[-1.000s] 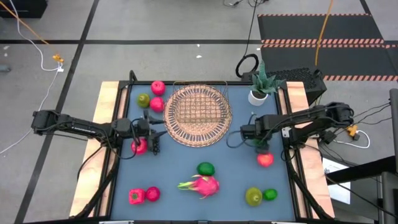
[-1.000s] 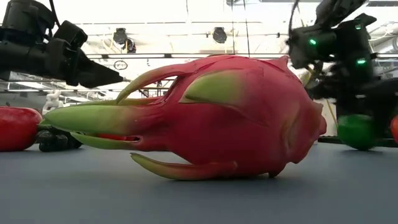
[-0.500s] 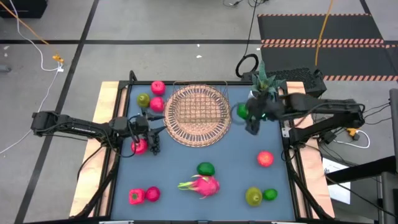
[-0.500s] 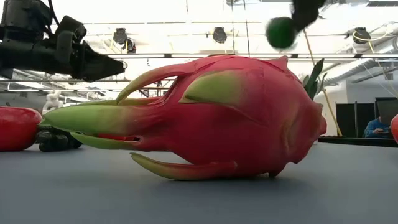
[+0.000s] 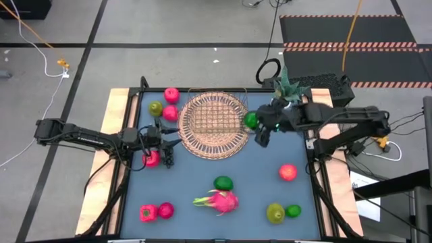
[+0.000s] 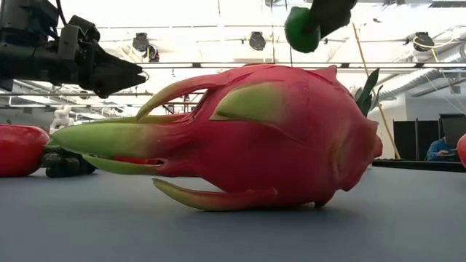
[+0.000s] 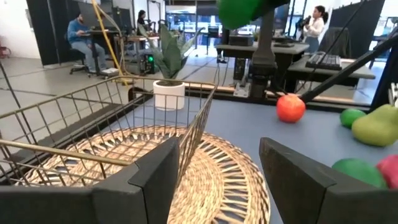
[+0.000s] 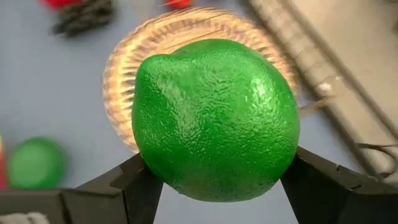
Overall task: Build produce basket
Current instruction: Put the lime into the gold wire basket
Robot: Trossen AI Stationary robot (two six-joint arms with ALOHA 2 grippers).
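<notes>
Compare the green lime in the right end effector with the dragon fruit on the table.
The lime is plain green, round and small; the dragon fruit is pink with green-tipped scales, elongated and larger. The lime is held in the air by the right end effector at the wicker basket's edge; the dragon fruit lies on the blue table. Both are outside the basket.

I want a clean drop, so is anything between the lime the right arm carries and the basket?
Nothing visible: the right pincer holds the lime in the air beside the basket, whose wire frame looks empty.
</notes>
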